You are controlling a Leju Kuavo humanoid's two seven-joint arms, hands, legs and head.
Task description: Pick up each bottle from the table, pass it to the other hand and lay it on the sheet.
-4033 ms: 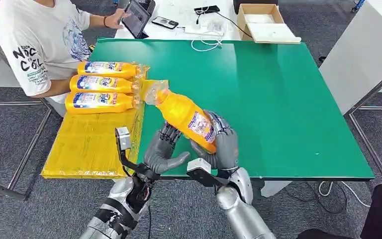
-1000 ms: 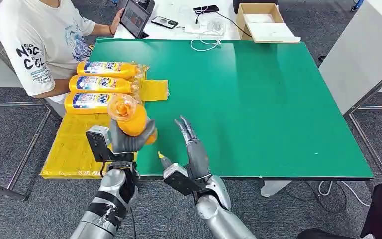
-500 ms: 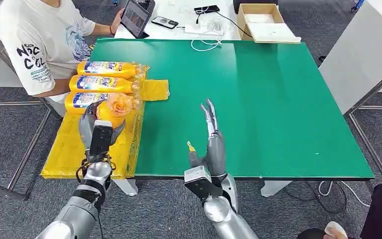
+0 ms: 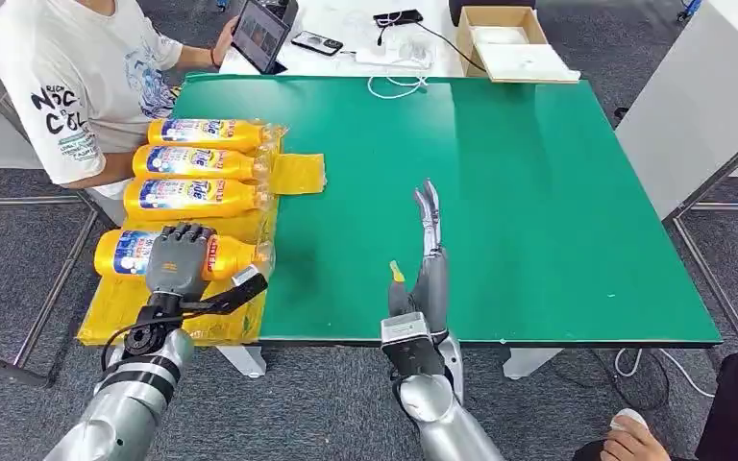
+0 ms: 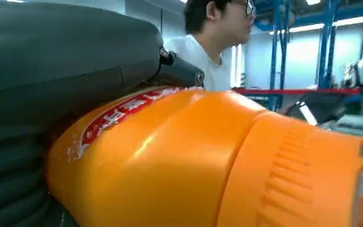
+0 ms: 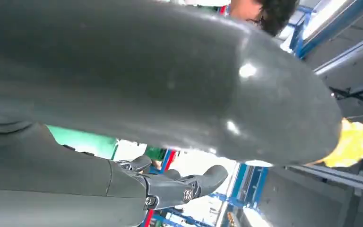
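Green table (image 4: 538, 192) from the head view: the left hand (image 4: 177, 257) holds a bottle (image 4: 125, 254) above the yellow sheet (image 4: 144, 307), fingers wrapped around it. This bottle is held sideways, cap toward the table, beside three more bottles (image 4: 197, 165). The right hand (image 4: 428, 252) is empty, fingers straight, well apart. Left wrist view: the orange bottle (image 5: 194, 161) sits tight against the hand (image 5: 38, 94). Right wrist view: the hand (image 6: 123, 85) holds nothing.

Three bottles are lying side by side on the sheet (image 4: 159, 288) at the table's (image 4: 538, 192) left edge, and the left hand (image 4: 175, 257) is holding a fourth just above the sheet.
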